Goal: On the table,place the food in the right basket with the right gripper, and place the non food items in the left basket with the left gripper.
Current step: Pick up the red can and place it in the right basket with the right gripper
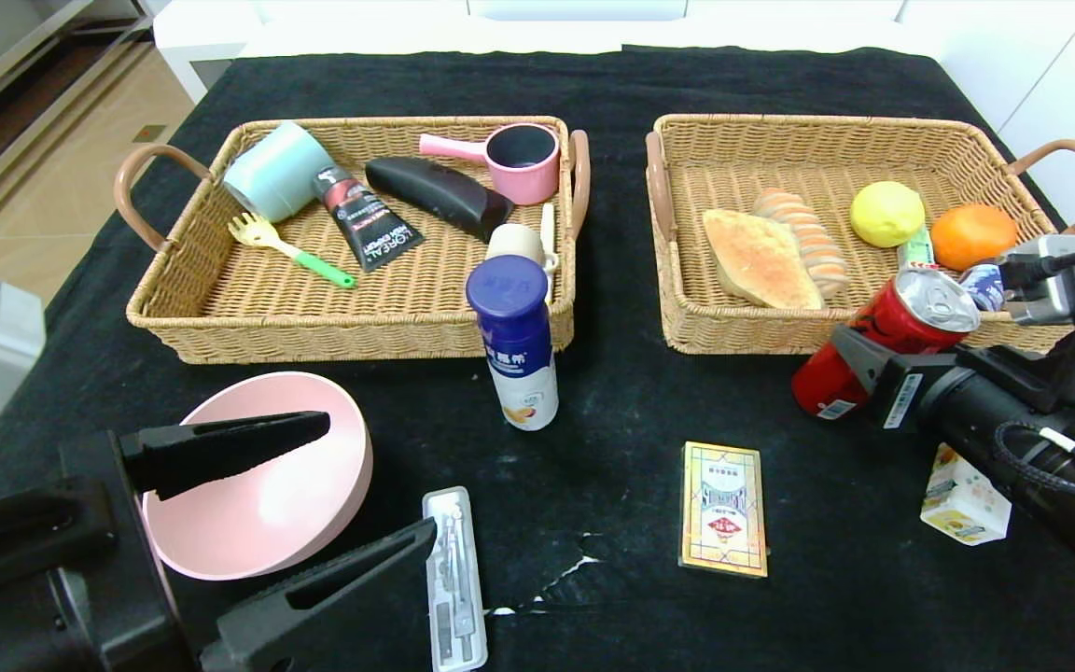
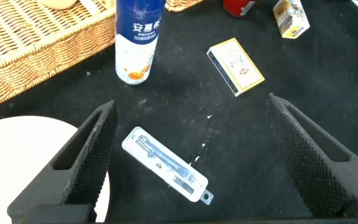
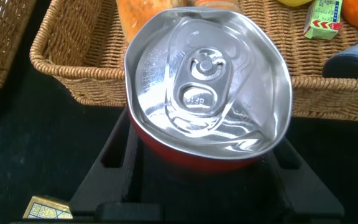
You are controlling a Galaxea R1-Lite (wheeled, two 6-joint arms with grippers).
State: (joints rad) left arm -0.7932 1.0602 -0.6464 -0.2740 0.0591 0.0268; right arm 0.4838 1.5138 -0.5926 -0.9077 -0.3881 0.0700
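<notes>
nearest the robot, one left gripper hangs with jaws spread wide over one pink bowl and one clear case, touching neither. one card box and one small carton lie apart, the carton partly behind the arm. right gripper clamps one red can, tilted, just before the right basket; part of its side is hidden. one blue-capped bottle stands before the left basket.
</notes>
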